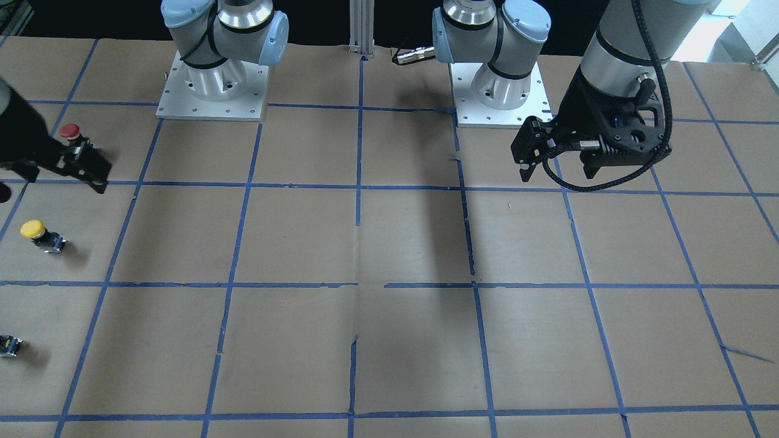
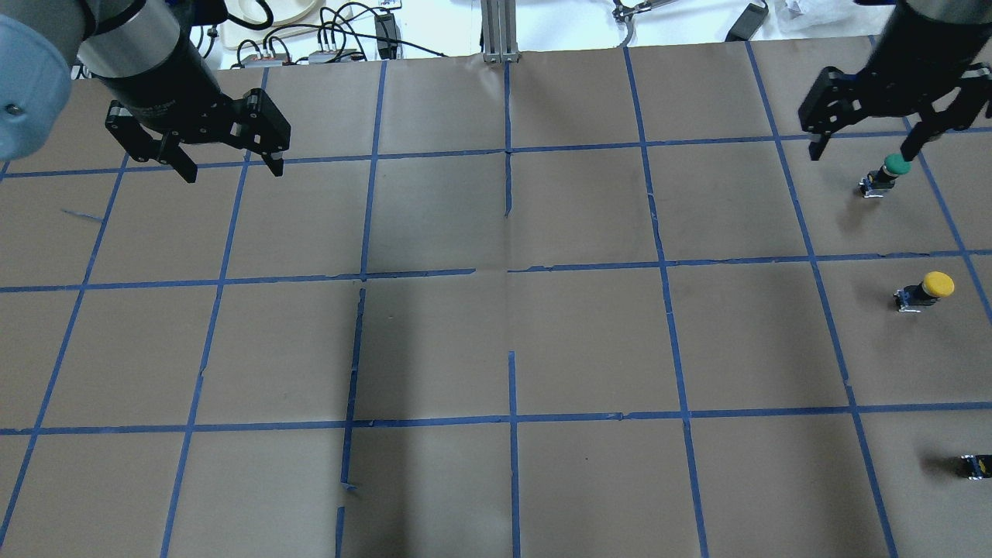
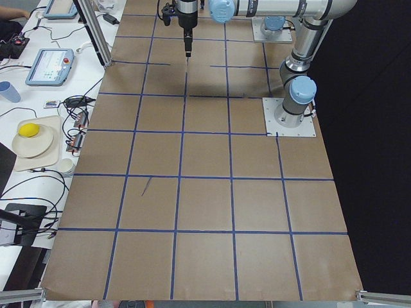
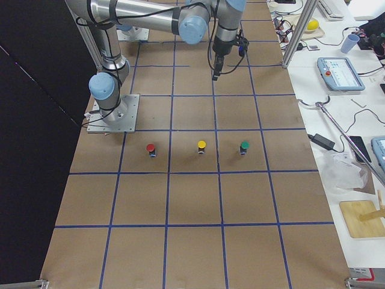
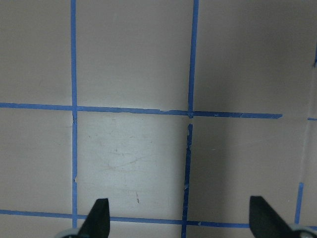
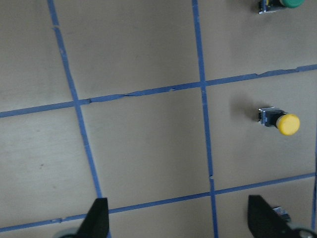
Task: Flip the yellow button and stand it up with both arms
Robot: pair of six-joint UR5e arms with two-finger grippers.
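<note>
The yellow button (image 2: 928, 288) sits at the table's right side and appears to stand with its yellow cap up on a black-and-grey body. It also shows in the front view (image 1: 34, 231), the right side view (image 4: 201, 146) and the right wrist view (image 6: 282, 122). My right gripper (image 2: 860, 151) is open and empty. It hangs high above the table, beyond the yellow button, and its fingertips (image 6: 96, 218) frame bare paper. My left gripper (image 2: 232, 172) is open and empty, high over the far left squares, and it also shows in the left wrist view (image 5: 181, 223).
A green-capped button (image 2: 893, 166) stands beyond the yellow one and a red-capped button (image 1: 70, 131) stands nearer the robot, all in one row (image 4: 150, 148). The two arm bases (image 1: 213, 91) are bolted at the robot's edge. A bench with devices (image 4: 340, 72) lines the table's far side.
</note>
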